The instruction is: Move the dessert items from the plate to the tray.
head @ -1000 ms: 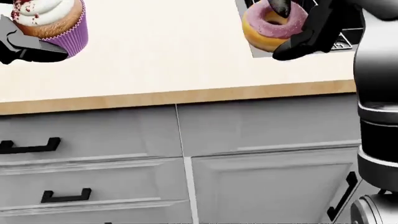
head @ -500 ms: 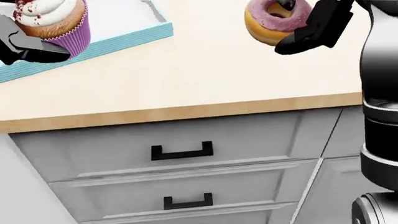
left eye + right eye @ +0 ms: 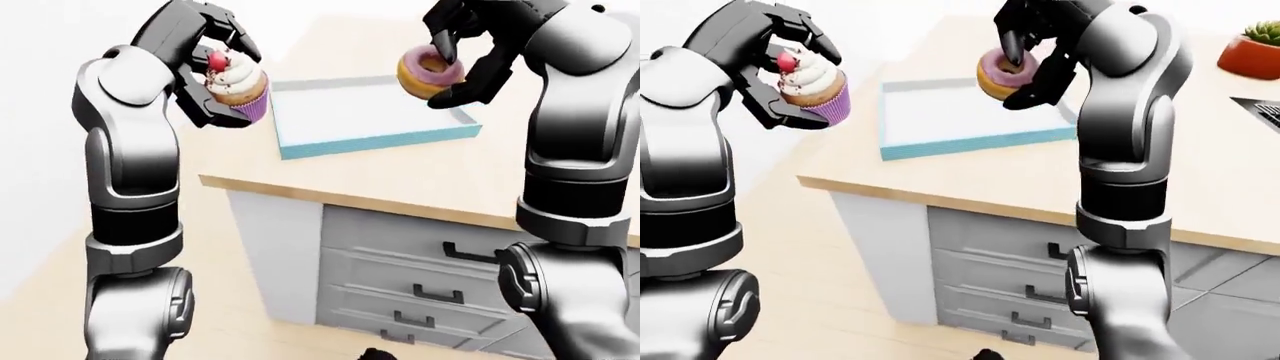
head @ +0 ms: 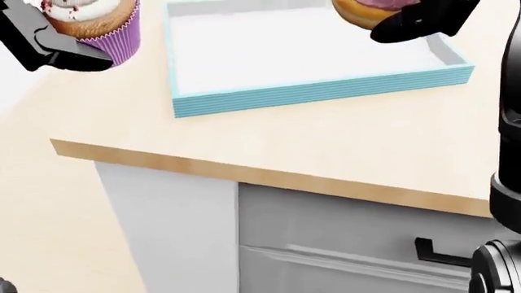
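Pale wood covers the counter (image 4: 325, 146), and a blue tray (image 4: 325, 91) sits on it near the corner, with nothing on its white inside. A second ago the head view showed only bare counter and drawers, then just one corner of the tray. Now the whole tray fills the top of that view. The whole picture has slid, so the robot's camera has moved; the tray has not. This means the robot has carried both treats up to the tray, and it looks as if putting them down is the next job. The left hand (image 3: 205, 67) has its fingers closed around the cupcake (image 3: 235, 82) and holds it up in the air, off to the left of the tray and past the counter's edge. The right hand (image 3: 470, 52) grips the pink donut (image 3: 430, 71), with one finger poked into the hole, high over the tray's right side. The head view cuts off both treats at the top. The two eye views show all of them, along with both arms. Only the right-eye view shows a red plant pot (image 3: 1252, 52) at the far right. No plate shows in any view.
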Tool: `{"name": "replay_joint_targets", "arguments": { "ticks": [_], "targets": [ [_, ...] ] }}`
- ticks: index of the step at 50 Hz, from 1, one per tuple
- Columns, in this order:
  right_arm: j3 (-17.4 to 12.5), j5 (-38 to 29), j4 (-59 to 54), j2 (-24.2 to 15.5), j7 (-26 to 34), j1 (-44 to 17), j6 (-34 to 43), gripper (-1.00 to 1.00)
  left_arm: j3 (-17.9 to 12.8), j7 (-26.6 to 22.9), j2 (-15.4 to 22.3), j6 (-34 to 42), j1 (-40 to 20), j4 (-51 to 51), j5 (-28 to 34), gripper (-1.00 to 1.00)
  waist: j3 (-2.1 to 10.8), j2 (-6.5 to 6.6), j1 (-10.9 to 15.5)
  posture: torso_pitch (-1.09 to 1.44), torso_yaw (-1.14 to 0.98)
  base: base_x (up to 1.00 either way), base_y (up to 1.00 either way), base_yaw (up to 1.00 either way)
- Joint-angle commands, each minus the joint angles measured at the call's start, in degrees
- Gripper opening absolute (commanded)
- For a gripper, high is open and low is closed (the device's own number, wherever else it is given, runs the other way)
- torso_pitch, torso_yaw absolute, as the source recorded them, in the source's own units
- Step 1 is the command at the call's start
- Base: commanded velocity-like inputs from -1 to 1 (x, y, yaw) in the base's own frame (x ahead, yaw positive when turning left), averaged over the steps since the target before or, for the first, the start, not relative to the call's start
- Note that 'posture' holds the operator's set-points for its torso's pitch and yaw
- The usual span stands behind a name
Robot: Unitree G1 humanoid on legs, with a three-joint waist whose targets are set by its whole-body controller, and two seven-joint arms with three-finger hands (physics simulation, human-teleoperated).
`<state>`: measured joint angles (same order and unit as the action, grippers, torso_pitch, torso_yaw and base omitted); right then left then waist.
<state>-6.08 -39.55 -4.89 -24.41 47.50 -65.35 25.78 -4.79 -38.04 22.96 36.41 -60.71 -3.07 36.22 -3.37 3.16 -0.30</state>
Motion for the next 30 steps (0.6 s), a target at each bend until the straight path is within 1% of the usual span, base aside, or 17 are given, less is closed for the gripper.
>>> {"name": "replay_joint_targets", "arguments": {
  "ticks": [1, 5, 6, 7, 9, 10, 11, 12, 13, 14, 15, 16, 17, 18, 22, 27, 30],
  "targets": [
    [-0.75, 0.57, 1.2, -0.94, -1.75, -1.44, -0.81, -1.0, -0.93, 0.72, 0.47, -1.28, -2.37, 2.48, 0.65, -1.0, 0.95, 0.87, -0.5, 0.0, 0.0, 0.24, -0.93, 0.0],
    [-0.83, 1.28, 0.83, -1.5, -2.36, -1.67, -0.9, -1.0, -1.06, 0.78, 0.28, -1.71, -2.49, 2.08, 0.83, -1.0, 1.39, 0.75, -1.25, 0.0, 0.0, 0.18, -0.92, 0.0],
    [-0.84, 1.48, 0.64, -1.56, -2.73, -1.62, -1.16, -1.0, -1.1, 0.84, 0.26, -1.83, -2.52, 1.95, 0.83, -1.0, 2.11, 0.99, -1.39, 0.0, 0.0, 0.0, -0.93, 0.0],
    [-0.88, 1.7, 0.3, -1.52, -3.08, -1.63, -1.12, -1.0, -1.13, 0.83, 0.25, -1.85, -2.51, 1.96, 0.86, -1.0, 2.11, 0.92, -1.45, 0.0, 0.0, -0.09, -0.93, 0.0],
    [-0.71, 1.9, 0.45, -1.53, -3.07, -1.47, -0.82, -1.0, -1.15, 0.75, 0.27, -1.9, -2.47, 2.01, 0.91, -1.0, 3.36, 0.94, -1.9, 0.0, 0.0, -0.55, -0.93, 0.0],
    [-0.69, 1.98, 0.34, -1.55, -3.28, -1.53, -0.9, -1.0, -1.19, 0.69, 0.27, -1.83, -2.46, 2.09, 0.93, -1.0, 2.75, 0.0, -2.99, 0.0, 0.0, -0.6, 0.0, -0.91],
    [-0.69, 2.2, 0.28, -1.52, -3.37, -1.48, -1.01, -1.0, -1.2, 0.62, 0.3, -1.8, -2.4, 2.2, 0.97, -1.0, 2.67, -2.51, -2.94, 0.0, 0.0, -0.6, 0.0, -0.91],
    [-0.69, 2.31, 0.23, -1.56, -3.44, -1.46, -1.1, -1.0, -1.23, 0.77, 0.31, -2.03, -2.39, 1.95, 0.94, -1.0, 2.02, -4.72, -2.69, 0.0, 0.0, -0.55, 0.0, -1.0],
    [-0.63, 2.41, 0.19, -1.62, -3.49, -1.53, -1.25, -1.0, -1.26, 0.86, 0.31, -2.16, -2.45, 1.76, 0.9, -1.0, 0.86, -6.43, -2.06, 0.0, 0.0, -0.43, 0.0, -1.0],
    [-0.53, 2.47, 0.32, -1.65, -3.38, -1.55, -1.31, -1.0, -1.22, 0.8, 0.32, -2.15, -2.5, 1.81, 0.93, -1.0, 0.29, -7.84, -1.51, 0.0, 0.0, -0.2, 0.0, -1.0],
    [-0.4, 2.47, 0.61, -1.65, -3.06, -1.46, -1.23, -1.0, -1.18, 0.75, 0.27, -2.07, -2.61, 1.85, 0.96, -1.0, 0.38, -5.79, 0.41, 0.0, 0.0, 0.0, -0.28, 0.0],
    [-0.29, 2.45, 0.74, -1.68, -3.16, -1.23, -1.84, -1.0, -1.16, 0.7, 0.26, -2.05, -2.64, 1.91, 0.98, -1.0, -0.89, -3.74, -0.71, 0.0, 0.0, 0.0, 0.0, 0.0],
    [-0.3, 2.49, 0.74, -1.65, -3.16, -1.21, -2.14, -1.0, -1.16, 0.61, 0.28, -2.02, -2.61, 2.02, 1.02, -1.0, 0.52, -4.67, -0.11, 0.0, 0.0, 0.0, 0.0, 0.0],
    [-0.31, 2.53, 0.57, -1.64, -3.18, -1.28, -2.35, -1.0, -1.17, 0.57, 0.31, -2.02, -2.6, 2.03, 1.04, -1.0, 1.16, -4.71, 0.11, 0.0, 0.0, 0.0, 0.0, 0.0],
    [-0.45, 2.88, 1.04, -1.62, -2.56, -1.97, -2.33, -1.0, -1.39, 0.4, 0.6, -2.05, -2.7, 2.01, 1.04, -1.0, 0.15, -6.47, 0.28, 0.0, 0.0, 0.0, 0.0, 0.0],
    [-0.51, 3.12, 1.05, -1.62, -2.59, -2.62, -1.86, -1.0, -1.44, 0.28, 0.75, -2.01, -2.79, 2.13, 1.0, -1.0, -1.62, -5.59, 0.32, 0.0, 0.0, 0.0, 0.0, 0.0],
    [-0.52, 3.35, 0.92, -1.8, -2.52, -2.56, -2.22, -1.0, -1.35, 0.0, 0.96, -1.83, -3.45, 1.97, 1.09, -1.0, -1.46, -3.7, -0.48, 0.0, 0.0, 0.0, 0.0, 0.0]
  ]
}}
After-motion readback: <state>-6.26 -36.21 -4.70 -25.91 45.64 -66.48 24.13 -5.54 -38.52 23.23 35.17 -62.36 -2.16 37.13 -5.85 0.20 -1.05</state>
